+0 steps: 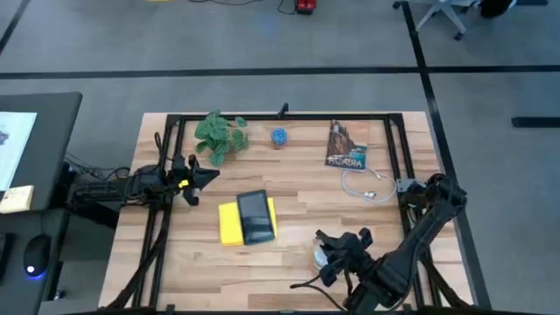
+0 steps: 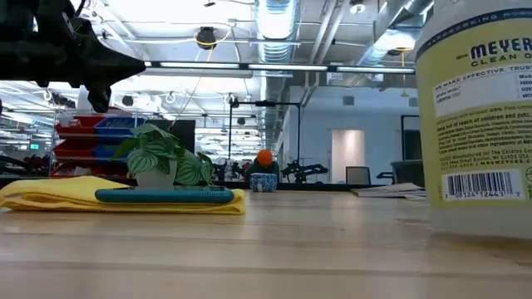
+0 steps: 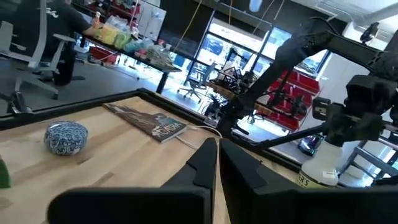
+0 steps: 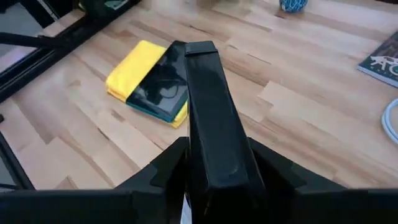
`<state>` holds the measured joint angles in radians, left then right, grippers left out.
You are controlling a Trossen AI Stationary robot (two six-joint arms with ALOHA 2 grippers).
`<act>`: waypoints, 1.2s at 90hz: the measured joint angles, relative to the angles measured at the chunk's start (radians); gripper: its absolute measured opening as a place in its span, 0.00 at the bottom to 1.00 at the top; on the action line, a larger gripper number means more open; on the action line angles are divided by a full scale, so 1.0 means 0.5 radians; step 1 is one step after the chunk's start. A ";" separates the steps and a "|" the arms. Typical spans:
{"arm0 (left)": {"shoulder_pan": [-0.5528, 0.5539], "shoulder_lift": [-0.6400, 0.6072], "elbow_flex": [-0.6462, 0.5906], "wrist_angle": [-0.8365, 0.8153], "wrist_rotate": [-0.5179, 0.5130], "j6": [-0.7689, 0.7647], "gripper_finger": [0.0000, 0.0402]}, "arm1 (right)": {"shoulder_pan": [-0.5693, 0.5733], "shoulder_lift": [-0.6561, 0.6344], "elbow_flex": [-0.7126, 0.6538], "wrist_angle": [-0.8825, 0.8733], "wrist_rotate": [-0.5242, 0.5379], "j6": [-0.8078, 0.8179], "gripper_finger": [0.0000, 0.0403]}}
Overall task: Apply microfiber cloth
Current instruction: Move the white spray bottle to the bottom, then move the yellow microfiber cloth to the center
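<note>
The yellow microfiber cloth (image 1: 227,224) lies folded on the table's middle. The dark tablet (image 1: 255,216) lies flat on the cloth's right part, also visible in the right wrist view (image 4: 161,87). My left gripper (image 1: 213,178) hovers shut above the table, to the far left of the cloth, with nothing between its fingers. My right gripper's fingers stand apart near the table's front edge, around the spray bottle's head. The bottle (image 2: 478,116) stands upright on its base. My right gripper stands around the spray bottle's top (image 3: 320,169). The gripper's own body hides that spot, so I cannot tell whether it touches the bottle. My left gripper touches nothing.
At the far side stand a small potted plant (image 1: 219,136) and a blue ball (image 1: 278,136). There too a book (image 1: 346,145) lies flat, with a white cable (image 1: 367,185) beside it. A black frame (image 1: 289,116) runs round the table. Bare wood lies between cloth and bottle.
</note>
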<state>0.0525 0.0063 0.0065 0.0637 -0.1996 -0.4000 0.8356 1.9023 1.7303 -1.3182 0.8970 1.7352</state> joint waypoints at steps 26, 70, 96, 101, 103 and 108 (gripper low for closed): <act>-0.001 -0.001 0.000 -0.010 0.000 -0.002 0.00 | 0.002 0.003 -0.002 0.205 -0.042 -0.352 0.54; 0.000 0.000 0.000 -0.030 0.008 -0.007 0.00 | -0.013 -0.024 0.282 0.076 -0.181 -0.992 0.56; 0.000 0.000 0.000 -0.037 0.008 -0.008 0.00 | -0.121 -0.025 0.520 -0.104 -0.139 -1.456 0.57; 0.000 0.000 0.000 -0.038 0.008 -0.001 0.00 | -0.182 -0.025 0.543 -0.105 -0.137 -1.613 0.57; 0.000 0.000 0.001 -0.038 0.008 0.014 0.00 | -0.212 -0.025 0.552 -0.107 -0.153 -1.682 0.57; 0.000 0.000 0.022 -0.062 0.009 0.066 0.00 | -0.311 -0.025 0.568 -0.109 -0.241 -1.866 0.56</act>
<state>0.0523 0.0063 0.0177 0.0329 -0.1948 -0.3669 0.6801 1.8896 2.0140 -1.3727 0.7763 0.8020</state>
